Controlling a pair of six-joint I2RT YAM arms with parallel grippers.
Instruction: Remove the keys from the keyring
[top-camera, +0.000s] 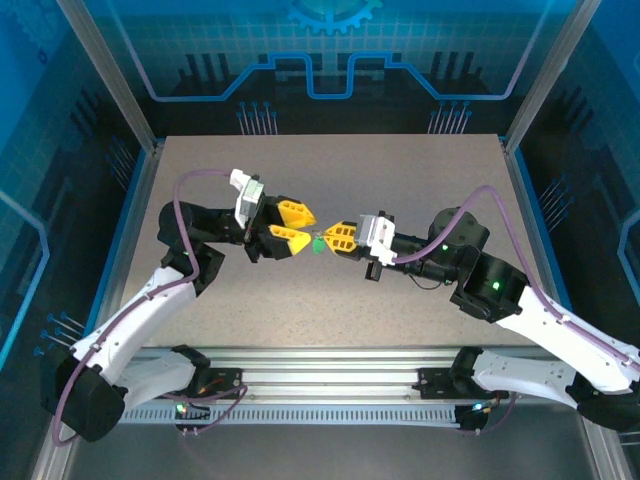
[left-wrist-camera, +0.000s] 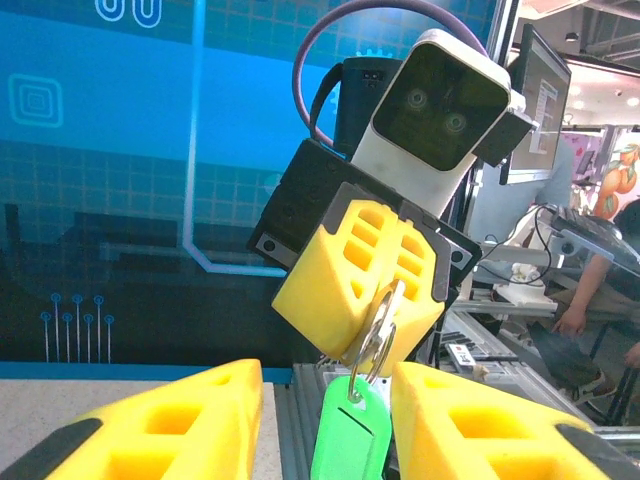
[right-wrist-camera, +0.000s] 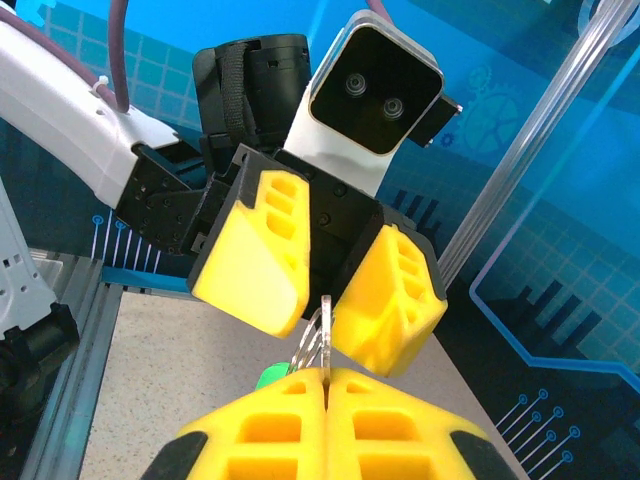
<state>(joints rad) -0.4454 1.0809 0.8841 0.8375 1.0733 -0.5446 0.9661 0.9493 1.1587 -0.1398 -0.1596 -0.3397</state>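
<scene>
My right gripper (top-camera: 340, 238) is held above the middle of the table, shut on a flat silver key (right-wrist-camera: 324, 318) seen edge-on between its yellow fingers. The wire keyring (left-wrist-camera: 372, 335) hangs from that key, and a green tag (left-wrist-camera: 350, 435) dangles below it. My left gripper (top-camera: 296, 228) faces the right one, open. Its yellow fingers (right-wrist-camera: 255, 255) stand on either side of the ring and tag, with a gap showing on the left side. In the left wrist view the tag hangs between my left gripper (left-wrist-camera: 325, 440) fingers, and the right gripper (left-wrist-camera: 385, 300) sits just beyond.
The beige table (top-camera: 330, 300) lies below both grippers. Metal frame posts (top-camera: 110, 80) and blue panels wall it in. A ribbed metal rail (top-camera: 320, 360) runs along the near edge by the arm bases.
</scene>
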